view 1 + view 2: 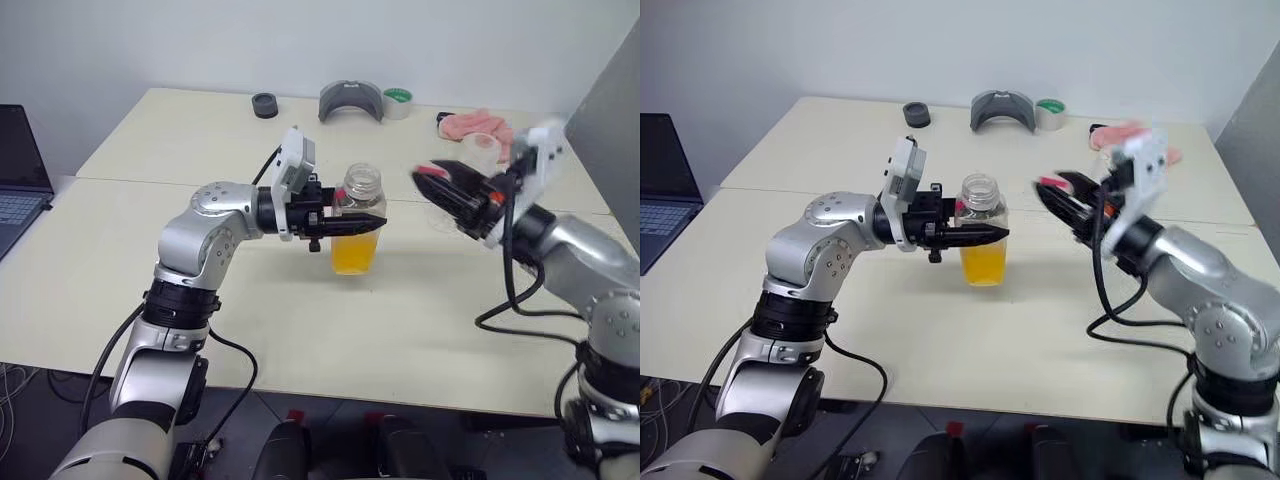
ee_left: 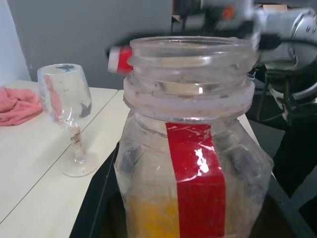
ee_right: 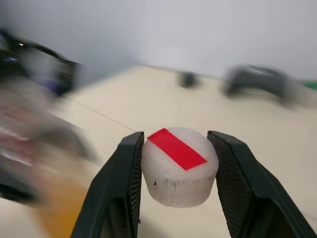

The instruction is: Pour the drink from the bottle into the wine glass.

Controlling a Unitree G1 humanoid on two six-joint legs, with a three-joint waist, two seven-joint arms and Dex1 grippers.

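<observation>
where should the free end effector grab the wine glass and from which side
Take the wine glass by its thin stem, just under the bowl, coming in level from the open table side facing the bottle. It stands upright on a flat foot; the rounded bowl is wide and slippery, and the pink cloth crowds its far side.

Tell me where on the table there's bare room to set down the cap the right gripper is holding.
The near strip of the table, in front of the bottle and between the two arms, is bare. The left half behind the left gripper is bare too. The far edge is crowded: black disc, grey holder, tape roll, pink cloth, with the wine glass nearby.
</observation>
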